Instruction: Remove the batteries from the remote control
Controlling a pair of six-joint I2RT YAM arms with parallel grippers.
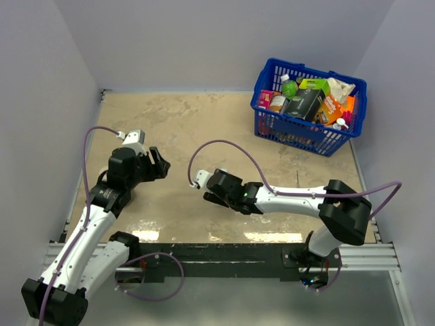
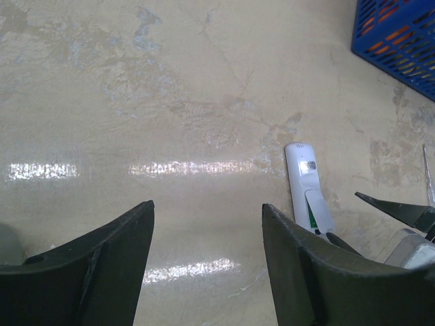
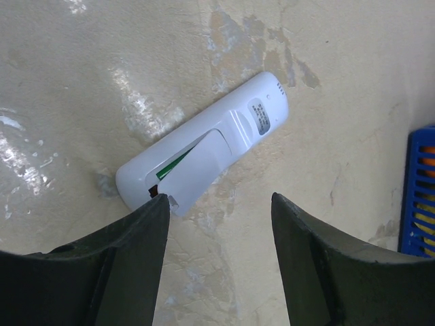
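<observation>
The remote control lies face down on the tan tabletop, white and slim. Its battery cover sits askew and partly lifted. A thin green strip shows in the gap, and the batteries themselves are hidden under the cover. My right gripper is open just above the remote's lower end, its left fingertip at the cover's edge. The left wrist view shows the remote control to the right of my open, empty left gripper. From the top, the right gripper covers the remote and the left gripper hovers well off to the left.
A blue plastic basket full of groceries stands at the back right, its wall also seen in the left wrist view and the right wrist view. Grey walls enclose the table on the left, back and right.
</observation>
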